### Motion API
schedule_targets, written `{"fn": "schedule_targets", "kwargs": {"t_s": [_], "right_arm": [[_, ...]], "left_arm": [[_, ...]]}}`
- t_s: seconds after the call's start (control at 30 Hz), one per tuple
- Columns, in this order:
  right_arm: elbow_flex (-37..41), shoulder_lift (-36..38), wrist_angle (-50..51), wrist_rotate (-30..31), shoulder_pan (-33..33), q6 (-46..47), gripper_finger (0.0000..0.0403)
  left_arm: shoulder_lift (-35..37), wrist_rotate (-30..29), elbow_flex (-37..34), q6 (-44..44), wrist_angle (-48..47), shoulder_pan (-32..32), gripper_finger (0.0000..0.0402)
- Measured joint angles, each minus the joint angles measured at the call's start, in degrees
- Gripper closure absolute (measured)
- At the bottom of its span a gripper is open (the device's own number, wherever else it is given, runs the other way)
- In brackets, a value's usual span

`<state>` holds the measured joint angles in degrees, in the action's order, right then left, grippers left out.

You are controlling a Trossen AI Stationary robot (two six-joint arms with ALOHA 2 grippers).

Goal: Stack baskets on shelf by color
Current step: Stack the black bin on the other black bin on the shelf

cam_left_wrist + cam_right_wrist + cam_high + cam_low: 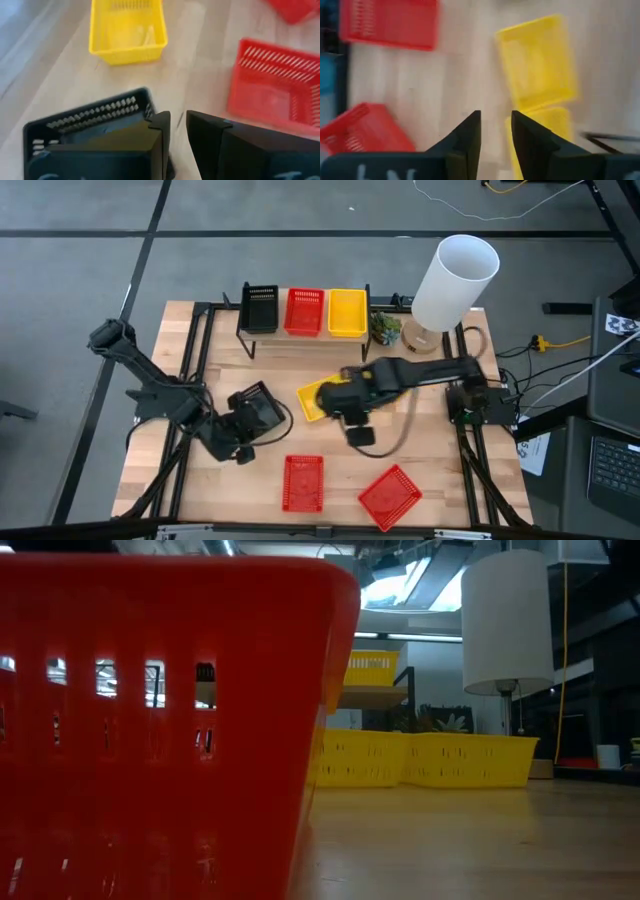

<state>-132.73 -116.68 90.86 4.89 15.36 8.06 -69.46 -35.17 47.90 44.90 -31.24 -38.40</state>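
Beside black basket [90, 125], left fingers [160, 137] narrowed.

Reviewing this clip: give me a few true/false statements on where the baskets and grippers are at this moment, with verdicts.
1. The shelf holds a black basket, a red basket and a yellow basket side by side. True.
2. Two red baskets lie on the table near its front edge. True.
3. The left gripper is over a yellow basket. False: it is at a black basket on the table.
4. The right gripper is above the shelf. False: it hangs over the table by the loose yellow baskets.
5. A white lamp stands right of the shelf. True.
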Motion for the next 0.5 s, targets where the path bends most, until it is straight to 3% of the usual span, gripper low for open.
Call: {"fn": "schedule_targets", "kwargs": {"t_s": [0.07,0.23,0.4,0.5], "right_arm": [[1.2,3.9,-1.6,6.5,2.6,2.4,0.0299],[9.9,14.6,-1.3,15.4,10.0,11.8,0.0300],[25.7,26.3,-3.7,24.9,16.7,25.8,0.0300],[37.2,33.1,-8.1,26.8,19.8,33.6,0.0300]], "left_arm": [[-0.4,2.6,0.0,-0.4,-0.4,1.7,0.0347],[-0.3,6.3,0.0,-0.2,0.4,4.1,0.0346],[-0.3,10.8,0.0,0.1,0.4,5.8,0.0329],[-0.3,10.8,0.0,0.2,0.4,7.4,0.0310]]}}
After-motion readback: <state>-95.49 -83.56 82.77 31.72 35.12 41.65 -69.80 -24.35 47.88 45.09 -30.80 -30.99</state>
